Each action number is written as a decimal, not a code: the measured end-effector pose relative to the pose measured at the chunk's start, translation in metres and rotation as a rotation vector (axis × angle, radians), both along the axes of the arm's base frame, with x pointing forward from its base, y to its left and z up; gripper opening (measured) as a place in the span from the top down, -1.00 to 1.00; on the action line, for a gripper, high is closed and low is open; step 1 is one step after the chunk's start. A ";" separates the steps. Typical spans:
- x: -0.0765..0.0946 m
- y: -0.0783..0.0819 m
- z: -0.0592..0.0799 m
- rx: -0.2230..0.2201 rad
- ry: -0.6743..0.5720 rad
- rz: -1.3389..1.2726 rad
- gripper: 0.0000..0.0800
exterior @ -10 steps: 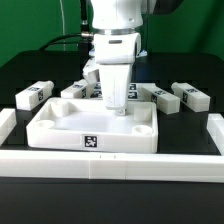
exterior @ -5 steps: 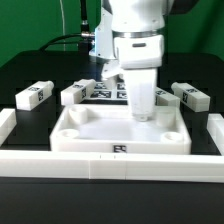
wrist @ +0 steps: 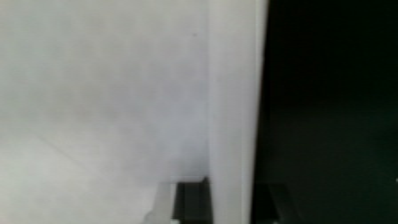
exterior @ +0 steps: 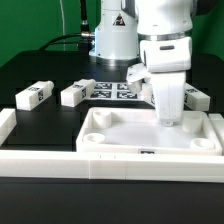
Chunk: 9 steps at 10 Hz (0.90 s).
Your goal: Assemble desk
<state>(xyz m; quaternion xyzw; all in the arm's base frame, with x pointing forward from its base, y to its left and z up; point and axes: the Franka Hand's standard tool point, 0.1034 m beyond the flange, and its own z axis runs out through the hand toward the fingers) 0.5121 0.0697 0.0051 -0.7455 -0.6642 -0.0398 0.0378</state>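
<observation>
The white desk top (exterior: pixel 112 142), a tray with rounded recesses, lies hollow side up against the front rail, toward the exterior view's right. My gripper (exterior: pixel 170 119) reaches down onto its far right part and is shut on the tray's wall. In the wrist view that white wall (wrist: pixel 235 100) runs between my dark fingers (wrist: pixel 192 205). Four white legs with tags lie behind: two at the left (exterior: pixel 33 95) (exterior: pixel 73 93) and two at the right (exterior: pixel 193 97), close behind my gripper.
The long white border rail (exterior: pixel 60 166) runs along the front, with raised ends at the left (exterior: pixel 6 122) and right (exterior: pixel 216 124). The marker board (exterior: pixel 112 90) lies behind the tray. The arm's base (exterior: pixel 112 35) stands at the back.
My gripper has moved toward the exterior view's right, and the desk top has slid with it along the front rail, from the middle to the right end.
</observation>
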 end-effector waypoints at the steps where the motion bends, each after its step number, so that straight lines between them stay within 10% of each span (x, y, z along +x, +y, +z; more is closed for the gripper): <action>1: 0.001 0.000 0.000 -0.001 0.009 -0.006 0.86; 7: 0.001 -0.003 -0.001 -0.001 0.015 0.007 0.86; 9: 0.001 -0.004 0.000 -0.001 0.014 0.005 -0.01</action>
